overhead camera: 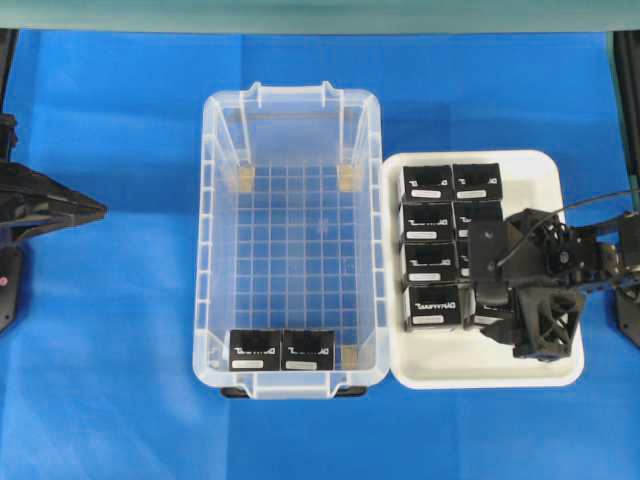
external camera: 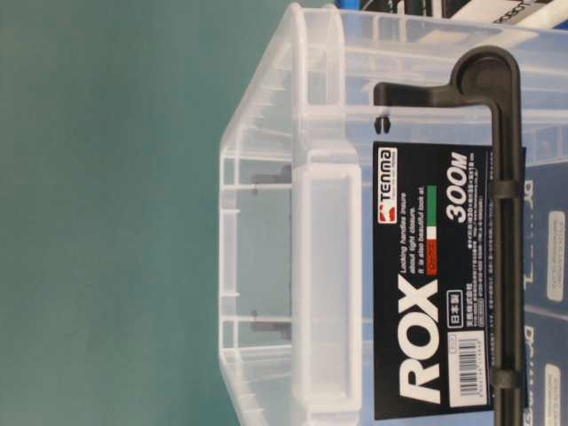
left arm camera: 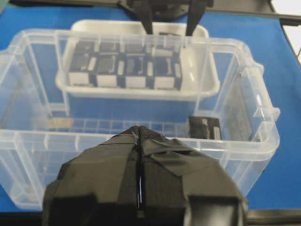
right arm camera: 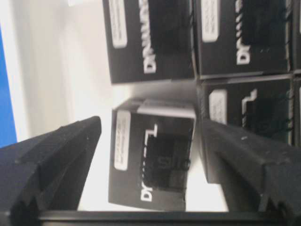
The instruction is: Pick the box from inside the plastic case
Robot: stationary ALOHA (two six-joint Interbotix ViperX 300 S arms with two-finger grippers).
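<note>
The clear plastic case point(overhead camera: 215, 250) stands mid-table. Two black boxes with white label strips sit side by side at its near end, one on the left point(overhead camera: 256, 350) and one on the right point(overhead camera: 308, 350). One of them shows through the wall in the left wrist view point(left arm camera: 204, 128). My left gripper point(overhead camera: 75, 207) is shut and empty, left of the case and outside it; in its own view the tips point(left arm camera: 139, 130) point at the case's wall point(left arm camera: 141, 141). My right gripper point(right arm camera: 150, 127) is open over the white tray point(overhead camera: 540, 170), its fingers apart on either side of a box point(right arm camera: 153, 160) that rests there.
The white tray holds several more identical boxes point(overhead camera: 430, 265) in two rows, right of the case. The case's end carries a ROX label point(external camera: 426, 293) and a black latch point(external camera: 506, 222). Blue cloth point(overhead camera: 110, 350) covers the table.
</note>
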